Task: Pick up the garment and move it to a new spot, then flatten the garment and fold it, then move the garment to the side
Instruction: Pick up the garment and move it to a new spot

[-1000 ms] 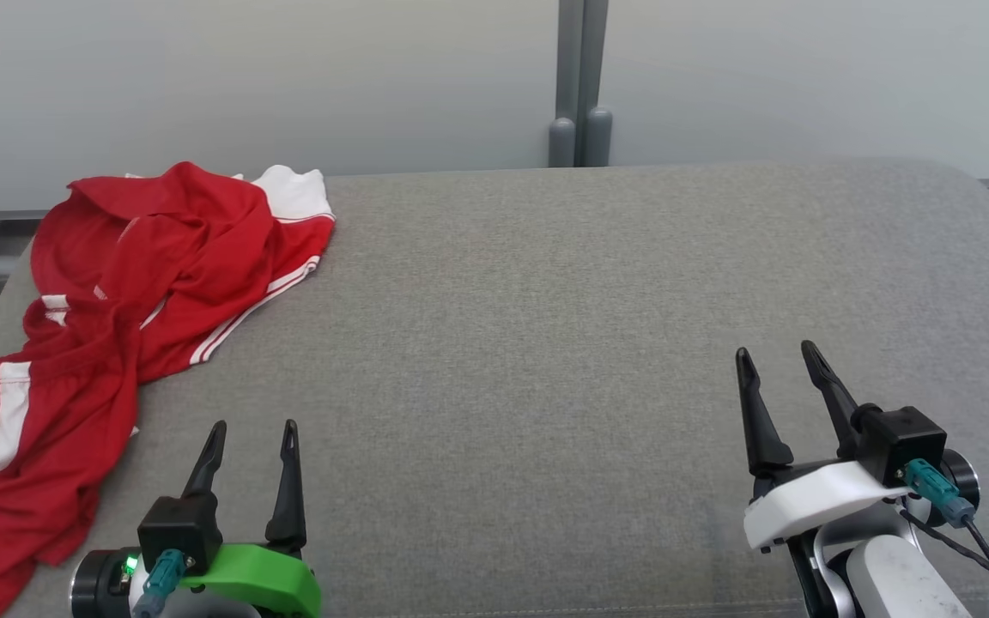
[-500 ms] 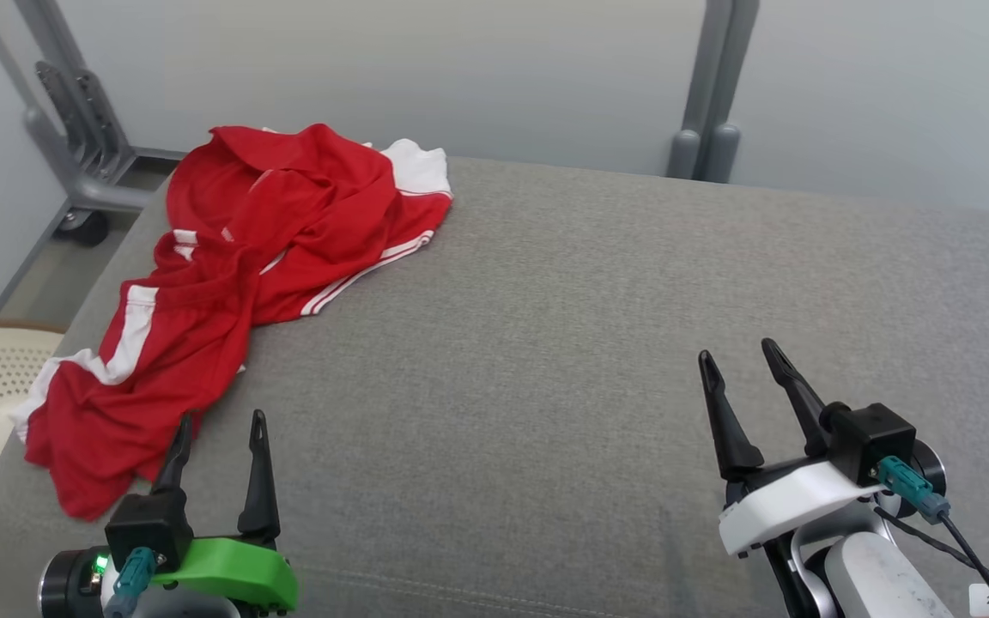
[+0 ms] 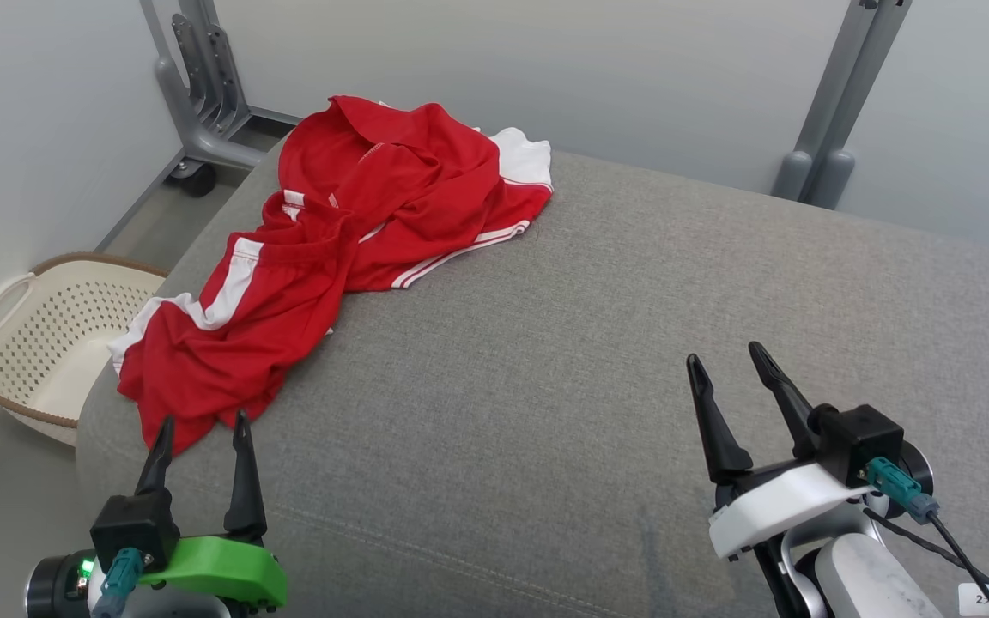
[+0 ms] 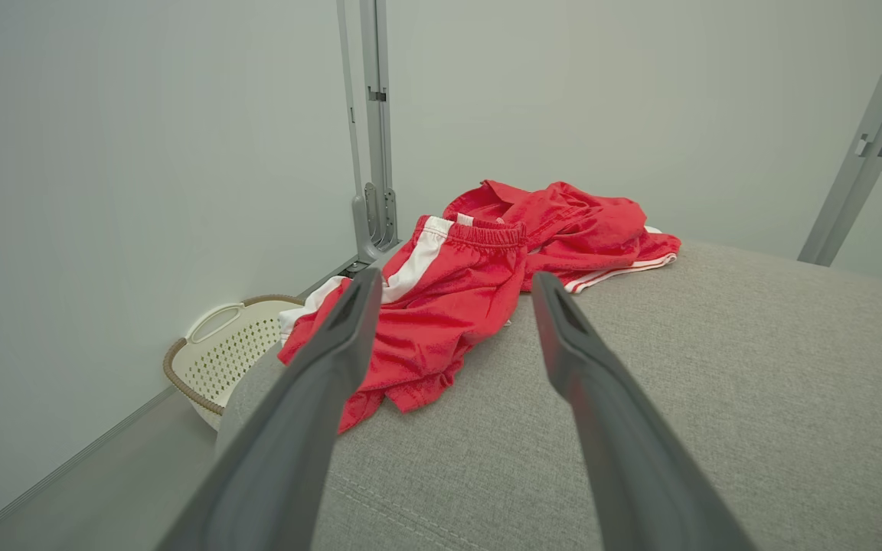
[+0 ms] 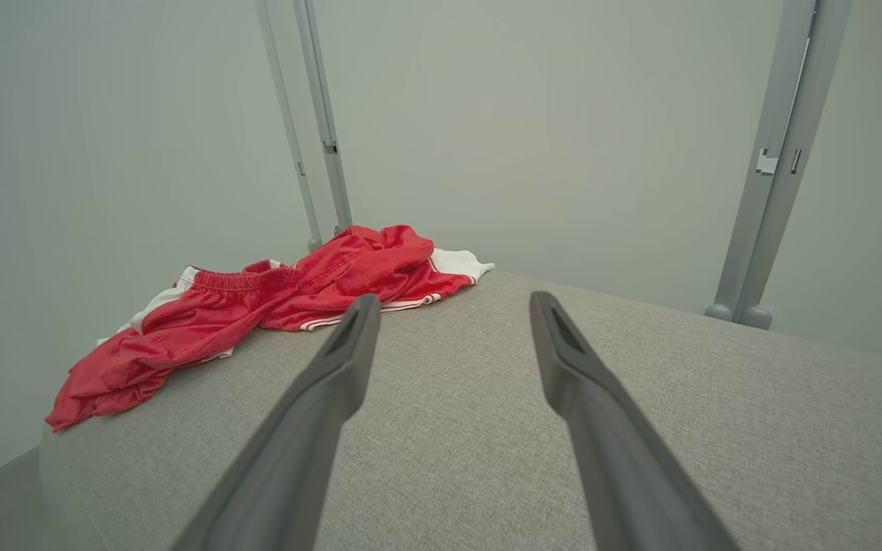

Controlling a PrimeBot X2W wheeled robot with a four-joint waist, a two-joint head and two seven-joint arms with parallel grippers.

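The garment is a crumpled red piece with white stripes and panels, lying at the far left of the grey cushioned surface. In the left wrist view the garment lies just beyond my fingers, and in the right wrist view the garment sits further off to the left. My left gripper hovers open at the lower left, its tips just short of the garment's near hem. At the lower right, my right gripper stands open over bare fabric with nothing between its fingers.
A cream perforated laundry basket with a brown rim stands on the floor left of the surface. Grey metal frame posts rise behind it, with a wheeled frame foot at the back left. Pale walls close in behind.
The head camera has turned left, shifting the garment toward mid-picture and bringing the basket into view. Both grippers stay open and hold much the same spots in the picture.
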